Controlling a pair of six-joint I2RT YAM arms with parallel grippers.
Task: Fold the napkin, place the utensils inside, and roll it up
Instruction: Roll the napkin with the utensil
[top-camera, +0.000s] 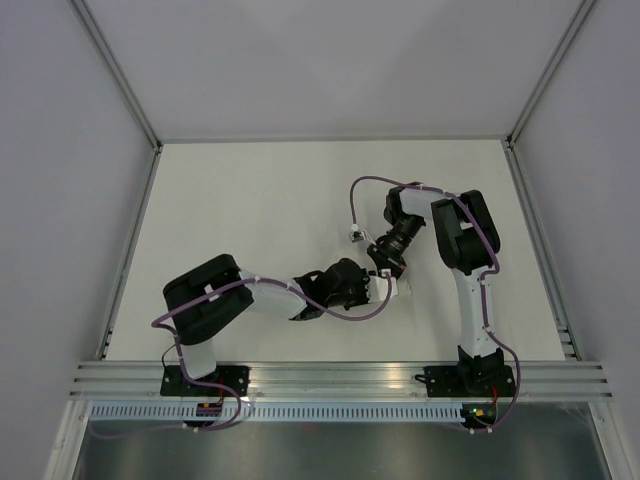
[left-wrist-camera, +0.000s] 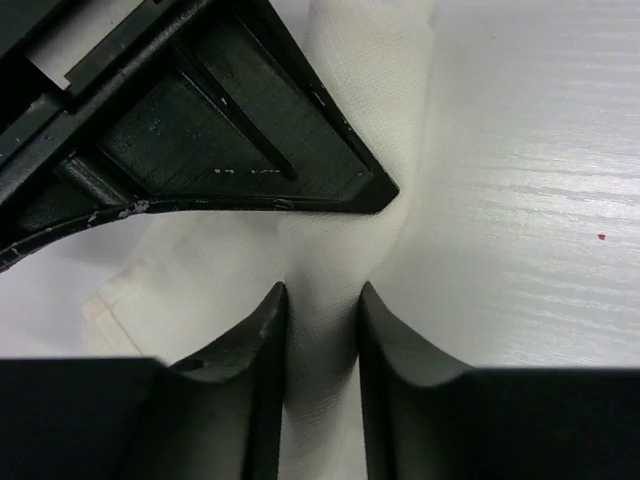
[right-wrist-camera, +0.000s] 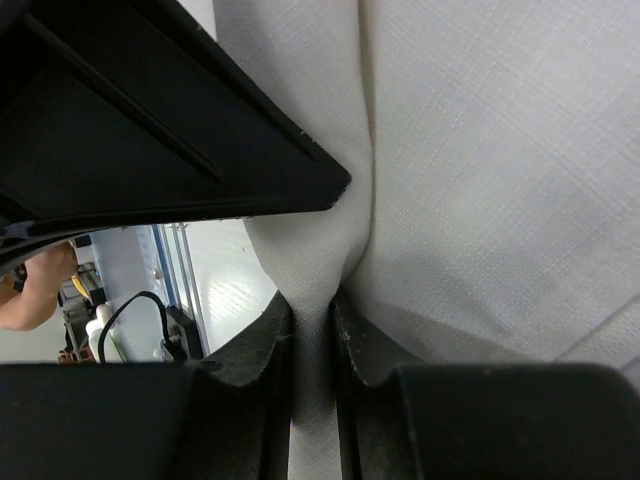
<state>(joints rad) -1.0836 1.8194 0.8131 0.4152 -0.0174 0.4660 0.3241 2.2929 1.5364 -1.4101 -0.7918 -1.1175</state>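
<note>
Left end effector (left-wrist-camera: 320, 297), right end effector (right-wrist-camera: 311, 300), pinching one napkin (right-wrist-camera: 500, 150)

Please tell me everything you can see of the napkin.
The napkin is white woven cloth, soft and lightly creased. One bunched ridge is pinched in the left claw, another fold in the right claw; the two claws sit close together. A layered edge shows in the left wrist view.

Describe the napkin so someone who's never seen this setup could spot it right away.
Look at the middle of the cream table, where the two arms' tips meet. There the left gripper and right gripper each pinch a fold of the napkin: white woven cloth, the only soft thing among black fingers.
</note>
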